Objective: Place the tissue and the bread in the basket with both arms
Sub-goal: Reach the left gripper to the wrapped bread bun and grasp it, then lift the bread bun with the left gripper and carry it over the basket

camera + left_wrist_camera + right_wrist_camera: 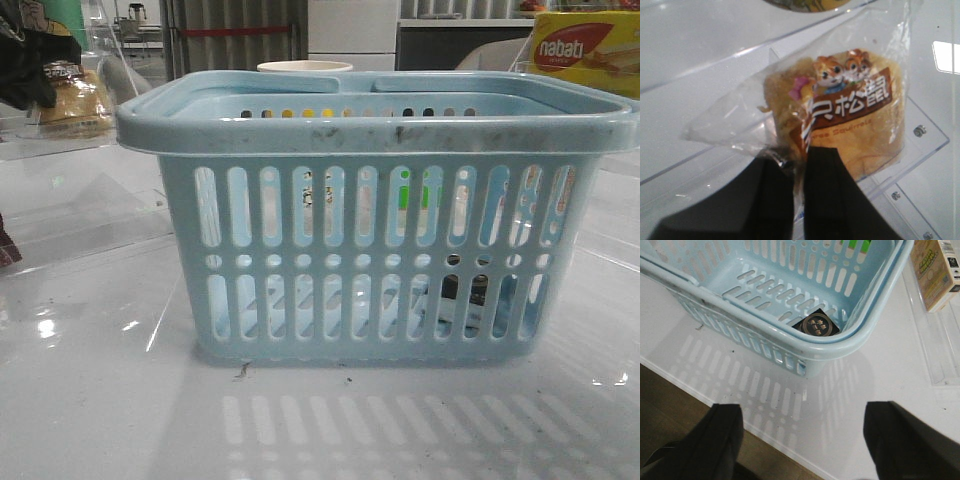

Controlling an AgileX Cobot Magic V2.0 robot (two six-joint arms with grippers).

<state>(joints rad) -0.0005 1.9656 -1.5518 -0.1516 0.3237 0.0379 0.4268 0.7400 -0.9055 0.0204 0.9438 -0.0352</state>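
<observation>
The pale blue basket (380, 130) stands in the middle of the table and also shows in the right wrist view (765, 325). The tissue lies inside it in a corner, its black patch (817, 324) showing; it is dark behind the slots in the front view (465, 290). The bread (855, 125), golden-brown in clear wrap with a brown-and-white label, hangs over a clear acrylic stand. My left gripper (799, 157) is shut on the wrap's edge; both show at the far left of the front view (75, 100). My right gripper (806, 410) is open and empty, outside the basket's corner.
A yellow-red nabati box (585, 50) stands at the back right. A tan carton (935, 270) lies beside the basket on a clear tray. A white cup (305, 67) is behind the basket. The table's edge (715, 402) runs close under the right gripper.
</observation>
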